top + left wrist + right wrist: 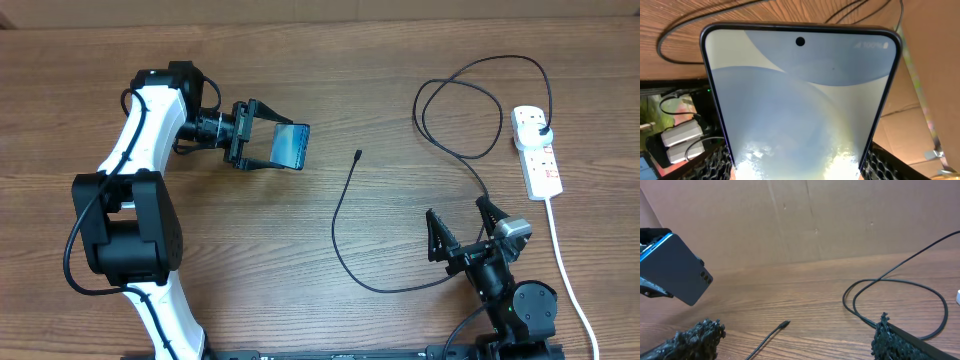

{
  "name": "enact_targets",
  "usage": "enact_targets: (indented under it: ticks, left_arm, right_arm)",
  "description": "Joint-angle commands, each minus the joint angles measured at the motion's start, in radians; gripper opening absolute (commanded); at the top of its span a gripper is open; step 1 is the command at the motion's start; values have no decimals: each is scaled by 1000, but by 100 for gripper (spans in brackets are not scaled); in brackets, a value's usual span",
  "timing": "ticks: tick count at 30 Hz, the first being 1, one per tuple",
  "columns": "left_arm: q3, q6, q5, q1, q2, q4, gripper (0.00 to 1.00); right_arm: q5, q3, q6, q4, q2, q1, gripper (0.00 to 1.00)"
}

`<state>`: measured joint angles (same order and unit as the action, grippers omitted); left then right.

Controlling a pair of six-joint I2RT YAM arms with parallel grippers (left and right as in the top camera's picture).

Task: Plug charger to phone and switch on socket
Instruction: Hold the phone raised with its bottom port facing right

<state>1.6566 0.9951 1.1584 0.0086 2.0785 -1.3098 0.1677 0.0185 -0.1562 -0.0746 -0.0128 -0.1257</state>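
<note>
My left gripper is shut on the phone and holds it above the table at the left; its lit screen fills the left wrist view. The right wrist view shows the phone's dark back. The charger cable lies on the table, its connector tip free at the centre, also in the right wrist view. Its white plug sits in the white socket strip at the far right. My right gripper is open and empty at the front right, close to the cable.
The strip's thick white cord runs down toward the right front edge. The cable loops lie at the back right. A cardboard wall stands behind the table.
</note>
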Motion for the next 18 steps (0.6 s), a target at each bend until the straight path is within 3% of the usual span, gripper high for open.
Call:
enact_targets:
  ticks: [1, 18]
  left_arm:
    - [27, 16, 10, 4, 5, -3, 63]
    - [27, 14, 51, 4, 5, -3, 64]
  right_arm:
    - [-9, -11, 1, 5, 10, 3, 100]
    - [-9, -11, 1, 5, 10, 3, 100]
